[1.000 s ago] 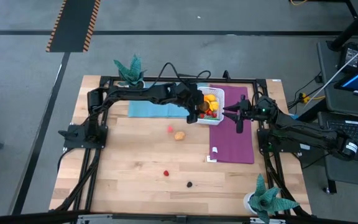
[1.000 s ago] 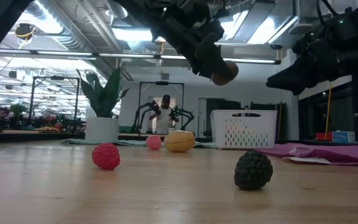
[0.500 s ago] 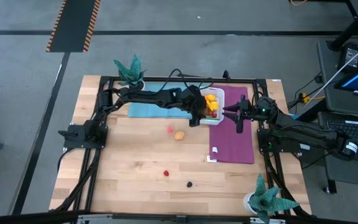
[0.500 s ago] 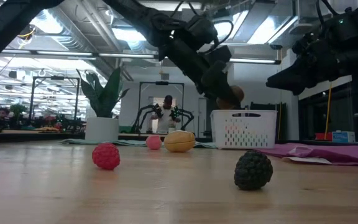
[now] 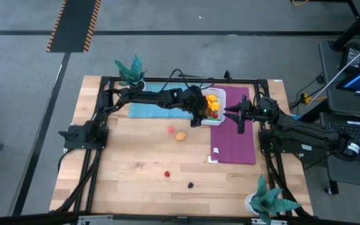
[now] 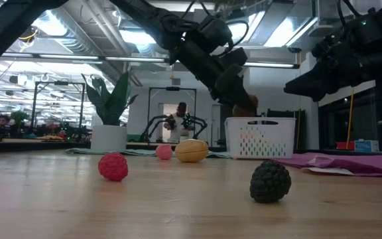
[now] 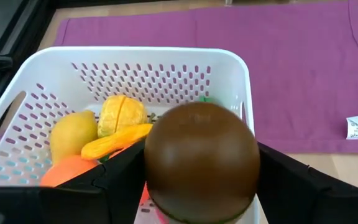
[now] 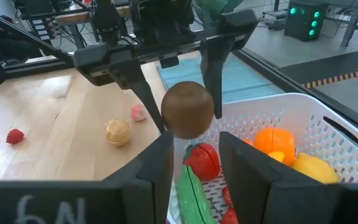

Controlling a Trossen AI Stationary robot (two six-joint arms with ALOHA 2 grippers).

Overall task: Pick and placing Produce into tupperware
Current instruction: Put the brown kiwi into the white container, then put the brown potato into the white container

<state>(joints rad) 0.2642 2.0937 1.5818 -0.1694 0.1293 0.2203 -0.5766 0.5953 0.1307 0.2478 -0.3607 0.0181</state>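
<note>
The tupperware (image 5: 222, 94) is a white perforated basket on the purple mat's far left corner, also seen in the low view (image 6: 260, 138). It holds a yellow piece (image 7: 73, 134), orange pieces (image 7: 122, 113) and a red piece (image 8: 202, 160). My left gripper (image 7: 201, 186) hangs just above its left end, shut on a round brown piece of produce (image 8: 187, 109). My right gripper (image 5: 239, 115) waits to the right of the tupperware, over the mat, only partly open. Loose on the table lie a pink piece (image 5: 171, 130), a tan piece (image 5: 180, 135), a red berry (image 5: 166, 174) and a dark berry (image 5: 190, 185). My left gripper pinches the brown piece by its two opposite sides (image 7: 157, 165) between its two fingers. The fingers (image 8: 148, 99) slant down from the table's left toward the tupperware. The piece hangs clear above the tupperware's left end (image 6: 245, 106), touching nothing below.
The purple mat (image 5: 236, 134) carries a small white tag (image 5: 213, 159) near its front left corner. A blue mat (image 5: 149, 109) lies left of the tupperware. Teal potted plants stand at the far left (image 5: 132, 69) and near right (image 5: 269, 200). A person (image 6: 178, 119) shows far behind the table.
My left gripper has gone down and a little toward the tupperware with the brown piece, then has kept still. The piece now hangs just above the tupperware's rim instead of well above it.
</note>
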